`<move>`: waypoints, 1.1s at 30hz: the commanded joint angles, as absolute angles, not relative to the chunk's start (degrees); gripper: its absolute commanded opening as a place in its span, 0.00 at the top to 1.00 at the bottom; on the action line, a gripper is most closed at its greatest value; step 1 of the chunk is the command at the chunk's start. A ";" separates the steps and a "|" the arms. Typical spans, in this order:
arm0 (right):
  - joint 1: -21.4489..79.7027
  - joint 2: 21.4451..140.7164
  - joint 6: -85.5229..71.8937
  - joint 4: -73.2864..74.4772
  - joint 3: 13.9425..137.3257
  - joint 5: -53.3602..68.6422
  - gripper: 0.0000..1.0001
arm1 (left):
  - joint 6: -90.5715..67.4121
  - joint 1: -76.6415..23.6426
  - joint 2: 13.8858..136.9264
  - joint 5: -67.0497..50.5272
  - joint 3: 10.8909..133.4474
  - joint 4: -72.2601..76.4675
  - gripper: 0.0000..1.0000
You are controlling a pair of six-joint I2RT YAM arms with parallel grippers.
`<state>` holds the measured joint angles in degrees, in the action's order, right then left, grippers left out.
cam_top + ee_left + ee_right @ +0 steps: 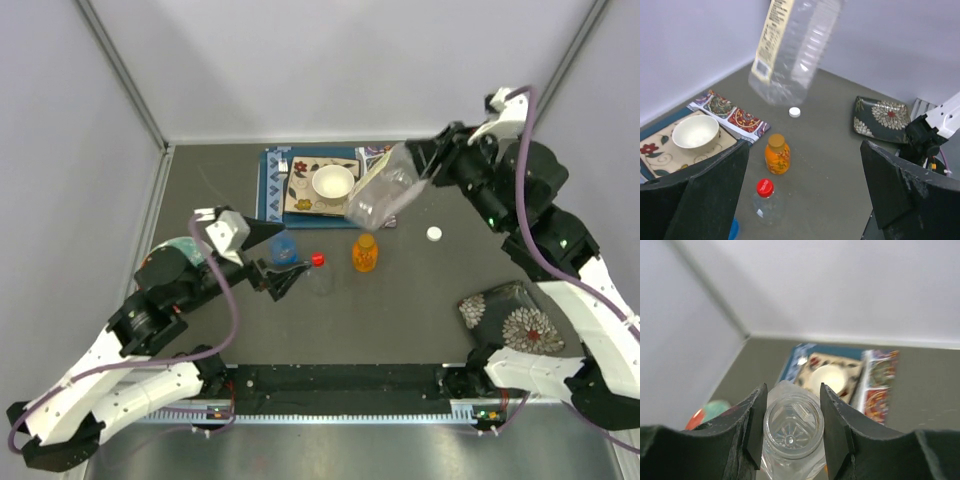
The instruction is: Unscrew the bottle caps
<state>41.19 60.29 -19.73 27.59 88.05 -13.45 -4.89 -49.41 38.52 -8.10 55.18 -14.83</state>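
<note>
Right wrist: the clear bottle (383,195) is pinched aloft by its slick neck in the right gripper (792,410); slipping is risked; the left gripper (285,277) is spread wide.

No legible text; label (771,35) on the clear bottle (805,55) only tiny, blurry print

The white cap (433,233) lies loose and flat on the counter (400,300), right of the middle and well apart from the others. The orange cap (365,241) is screwed onto an upright orange bottle (365,259) near the centre. Just left of it, the red cap (318,259) sits on a small clear bottle (766,207), also upright. The blue cap (284,247) is farthest left (partly hidden, so whether it is screwed on is unclear).
</note>
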 commanded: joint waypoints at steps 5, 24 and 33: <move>26.57 73.64 -16.78 28.83 96.68 -36.56 1.00 | -6.06 -49.39 33.75 -6.15 52.56 -15.82 0.02; 13.36 99.04 -13.97 14.50 97.30 -43.15 1.00 | -11.60 -49.31 27.87 -7.73 40.44 -8.36 0.02; 12.66 103.62 -17.57 14.85 94.84 -40.08 1.00 | -13.27 -49.31 29.79 -9.49 38.58 -6.33 0.02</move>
<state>13.47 103.33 -15.62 17.17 94.56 -40.45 -12.08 -49.43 28.75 -8.23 38.37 -10.35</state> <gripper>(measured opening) 0.423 0.985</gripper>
